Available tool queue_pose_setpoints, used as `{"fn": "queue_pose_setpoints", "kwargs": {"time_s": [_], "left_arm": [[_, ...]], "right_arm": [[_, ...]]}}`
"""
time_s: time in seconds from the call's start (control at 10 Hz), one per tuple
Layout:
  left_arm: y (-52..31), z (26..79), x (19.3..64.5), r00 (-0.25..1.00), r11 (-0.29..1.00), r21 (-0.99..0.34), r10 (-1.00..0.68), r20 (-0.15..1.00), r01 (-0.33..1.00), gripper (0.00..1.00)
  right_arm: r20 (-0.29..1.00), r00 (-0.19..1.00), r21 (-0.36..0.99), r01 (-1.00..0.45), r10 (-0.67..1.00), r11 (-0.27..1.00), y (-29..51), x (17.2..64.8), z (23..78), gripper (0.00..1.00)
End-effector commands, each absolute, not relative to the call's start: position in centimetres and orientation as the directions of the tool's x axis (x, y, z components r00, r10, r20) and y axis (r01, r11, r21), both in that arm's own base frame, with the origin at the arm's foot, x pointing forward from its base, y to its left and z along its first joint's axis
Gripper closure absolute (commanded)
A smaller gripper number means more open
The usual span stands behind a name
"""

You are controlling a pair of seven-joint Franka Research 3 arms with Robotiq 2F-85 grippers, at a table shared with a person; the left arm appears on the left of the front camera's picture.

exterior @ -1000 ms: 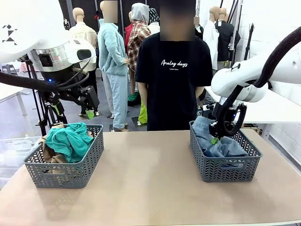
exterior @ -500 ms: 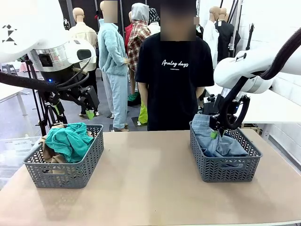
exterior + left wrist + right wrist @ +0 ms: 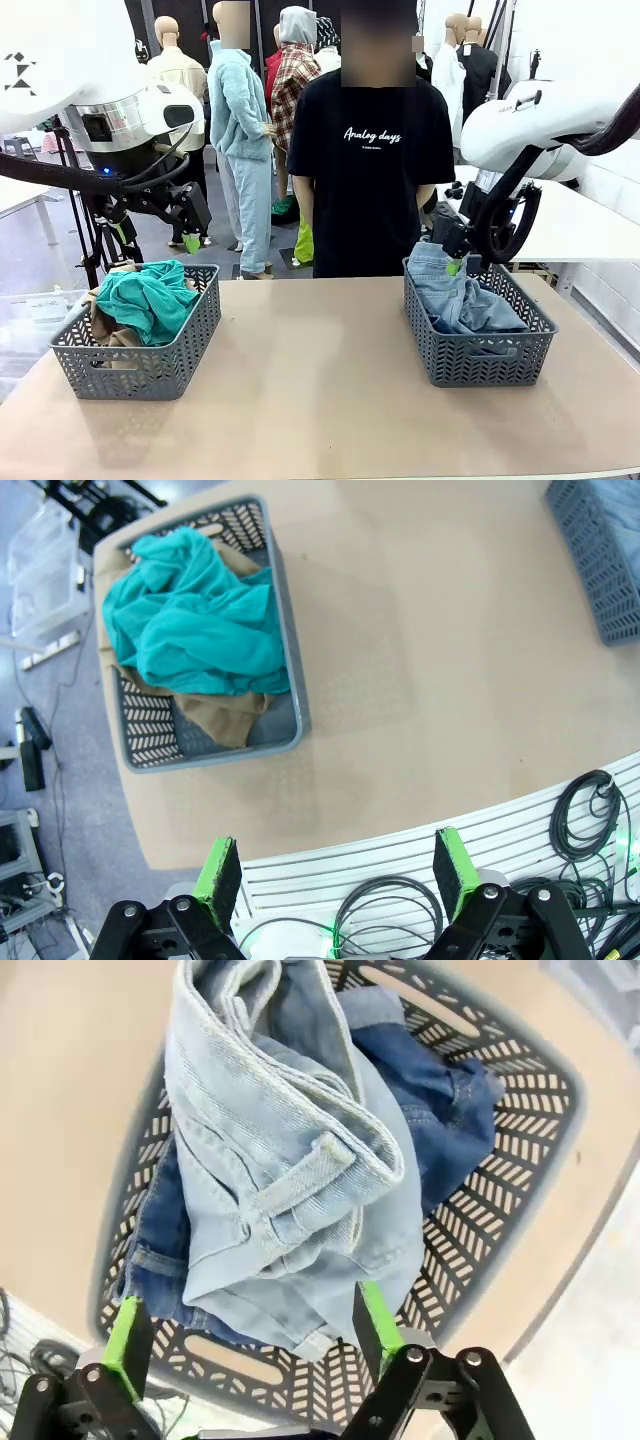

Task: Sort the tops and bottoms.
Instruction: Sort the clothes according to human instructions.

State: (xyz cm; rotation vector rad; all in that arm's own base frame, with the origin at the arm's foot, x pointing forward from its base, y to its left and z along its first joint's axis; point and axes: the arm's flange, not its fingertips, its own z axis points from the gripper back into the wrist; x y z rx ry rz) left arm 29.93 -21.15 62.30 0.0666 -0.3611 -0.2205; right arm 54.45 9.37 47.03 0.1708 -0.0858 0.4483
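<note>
The tops lie in the left grey basket [image 3: 200, 325]: a teal-green shirt [image 3: 150, 295] heaped over a tan-beige one [image 3: 103, 322]. My left gripper [image 3: 190, 238] hangs open above and in front of that basket; its wrist view looks down on the teal shirt [image 3: 190, 620], the tan shirt [image 3: 225, 715] and the basket [image 3: 288, 660]. The bottoms fill the right basket [image 3: 485, 360]: light denim shorts [image 3: 450, 290] on top. My right gripper [image 3: 457, 260] hovers open just above them. From its wrist, the light shorts [image 3: 290, 1160] cover a dark blue pair [image 3: 440, 1100]; the gripper [image 3: 250, 1330] holds nothing.
A person in a black T-shirt [image 3: 370, 150] stands at the far edge between the baskets, arms down. Bare tabletop [image 3: 320, 390] stretches between and in front of the baskets. Cables lie on a slatted panel [image 3: 420, 850] below my left gripper.
My right gripper opened, let go of the light denim shorts in the right basket and rose above them. The left arm stayed still.
</note>
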Motion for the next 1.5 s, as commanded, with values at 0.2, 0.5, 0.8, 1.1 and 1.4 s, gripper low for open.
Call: {"fn": "queue_pose_setpoints", "kwargs": {"time_s": [0.2, 0.5, 0.8, 1.1, 1.4], "left_arm": [[-20.8, 62.3, 29.9, 0.913, 0.973, 0.106, -0.228, 0.338, 0.203, 0.0], [-20.8, 62.3, 29.9, 0.913, 0.973, 0.106, -0.228, 0.338, 0.203, 0.0], [-20.8, 62.3, 29.9, 0.913, 0.973, 0.106, -0.228, 0.338, 0.203, 0.0], [-20.8, 62.3, 29.9, 0.913, 0.973, 0.106, -0.228, 0.338, 0.203, 0.0], [-20.8, 62.3, 29.9, 0.913, 0.973, 0.106, -0.228, 0.338, 0.203, 0.0]], "right_arm": [[0.12, 0.898, 0.145, -0.438, 0.424, 0.887, 9.4, 54.4, 47.0, 0.0], [0.12, 0.898, 0.145, -0.438, 0.424, 0.887, 9.4, 54.4, 47.0, 0.0], [0.12, 0.898, 0.145, -0.438, 0.424, 0.887, 9.4, 54.4, 47.0, 0.0], [0.12, 0.898, 0.145, -0.438, 0.424, 0.887, 9.4, 54.4, 47.0, 0.0], [0.12, 0.898, 0.145, -0.438, 0.424, 0.887, 9.4, 54.4, 47.0, 0.0]]}}
